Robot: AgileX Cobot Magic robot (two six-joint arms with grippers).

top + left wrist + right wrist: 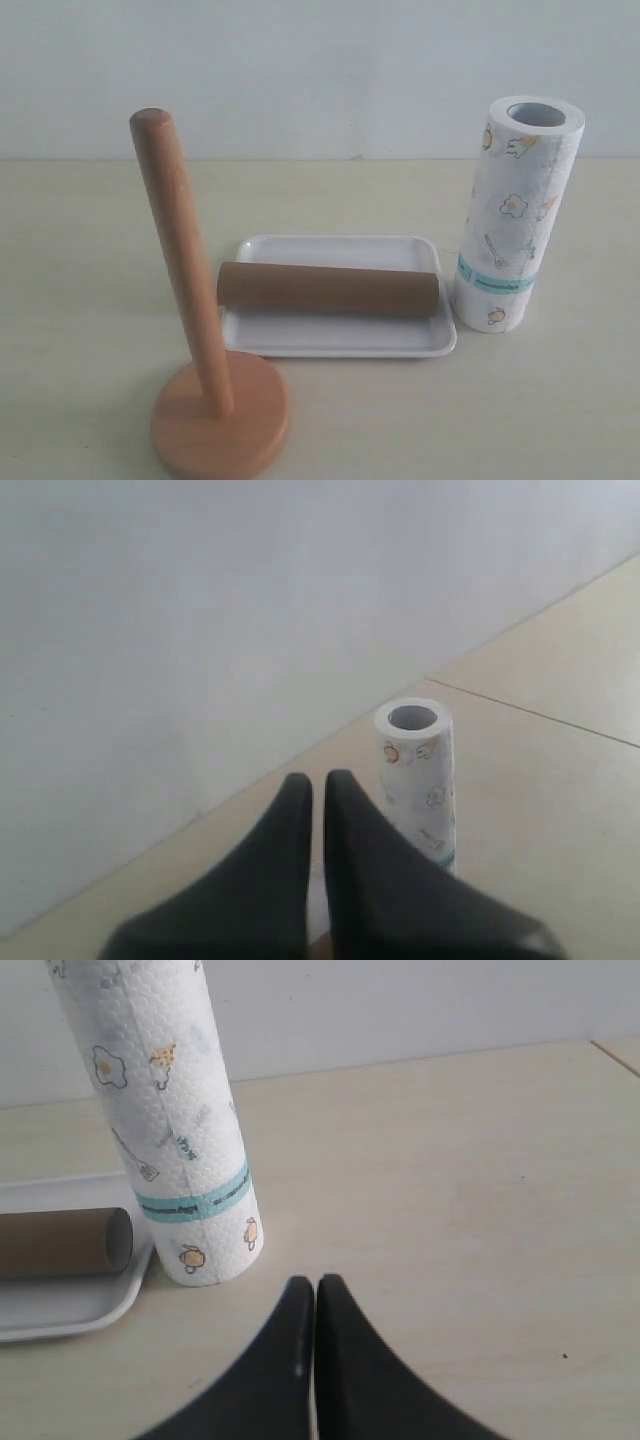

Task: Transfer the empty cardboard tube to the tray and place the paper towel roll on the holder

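Holder stands toward the table's front left corner, dowel upright and bare. Mid-table, the empty cardboard tube already lies lengthwise in the tray, so I judge that half done. Just beside the tray's right edge the paper towel roll stands on end, core upward; that is the step in hand. The left pincer is pressed together and empty, and so is the right pincer, held well above the table, back from the roll. The right one should probably spread wide and take the roll high on its body or by the core wall. It should keep the roll vertical, clear the dowel's rounded top, centre the core and lower straight, without nudging the tray.
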